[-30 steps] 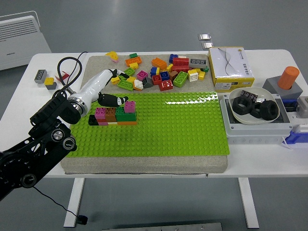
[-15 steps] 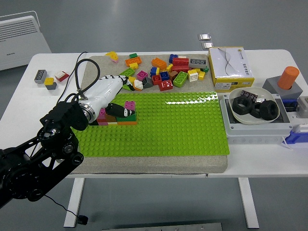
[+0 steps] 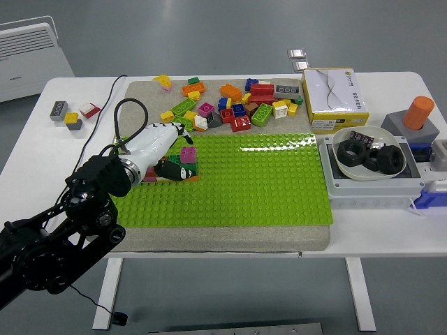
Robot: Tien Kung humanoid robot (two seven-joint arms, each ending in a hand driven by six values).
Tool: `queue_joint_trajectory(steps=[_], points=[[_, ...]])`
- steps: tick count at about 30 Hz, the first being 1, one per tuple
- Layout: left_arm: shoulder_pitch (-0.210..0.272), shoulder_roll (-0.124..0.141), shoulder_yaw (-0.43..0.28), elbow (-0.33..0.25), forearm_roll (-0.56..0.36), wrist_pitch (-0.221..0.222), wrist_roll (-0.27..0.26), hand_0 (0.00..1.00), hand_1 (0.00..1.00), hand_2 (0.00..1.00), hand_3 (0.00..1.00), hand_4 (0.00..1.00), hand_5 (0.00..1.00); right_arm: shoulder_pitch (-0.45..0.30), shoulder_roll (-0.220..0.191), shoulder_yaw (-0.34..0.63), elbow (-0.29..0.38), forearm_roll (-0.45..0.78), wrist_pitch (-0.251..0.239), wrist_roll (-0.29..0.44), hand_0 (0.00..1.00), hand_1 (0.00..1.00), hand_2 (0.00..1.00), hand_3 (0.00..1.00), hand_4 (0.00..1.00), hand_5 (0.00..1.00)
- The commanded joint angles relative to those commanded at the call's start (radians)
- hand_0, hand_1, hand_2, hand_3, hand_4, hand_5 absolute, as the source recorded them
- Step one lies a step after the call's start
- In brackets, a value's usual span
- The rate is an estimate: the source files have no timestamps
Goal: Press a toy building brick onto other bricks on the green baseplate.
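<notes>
Head view, from near to far: the left arm comes in from the lower left, its left hand (image 3: 167,162) lying over the stacked bricks (image 3: 183,166) at the left of the green baseplate (image 3: 258,181), dark fingers curled down onto them, a pink brick (image 3: 188,153) on top. Right of the stack the baseplate lies open to its edge. Since a second ago the hand has slid rightward, covering more bricks. Loose bricks (image 3: 241,101) lie beyond.
</notes>
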State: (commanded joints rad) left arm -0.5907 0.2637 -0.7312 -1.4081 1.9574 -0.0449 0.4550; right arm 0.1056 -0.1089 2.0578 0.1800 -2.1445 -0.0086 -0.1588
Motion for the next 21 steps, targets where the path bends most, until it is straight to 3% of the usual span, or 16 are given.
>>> queue_joint_trajectory(steps=[21], points=[[0.014, 0.008, 0.01, 0.006, -0.029, 0.008, 0.003, 0.998, 0.969, 0.969, 0.683, 0.934, 0.32, 0.0, 0.002, 0.002, 0.0, 0.003, -0.001, 0.0, 0.519, 0.675, 0.719, 0.686, 0.724, 0.781]])
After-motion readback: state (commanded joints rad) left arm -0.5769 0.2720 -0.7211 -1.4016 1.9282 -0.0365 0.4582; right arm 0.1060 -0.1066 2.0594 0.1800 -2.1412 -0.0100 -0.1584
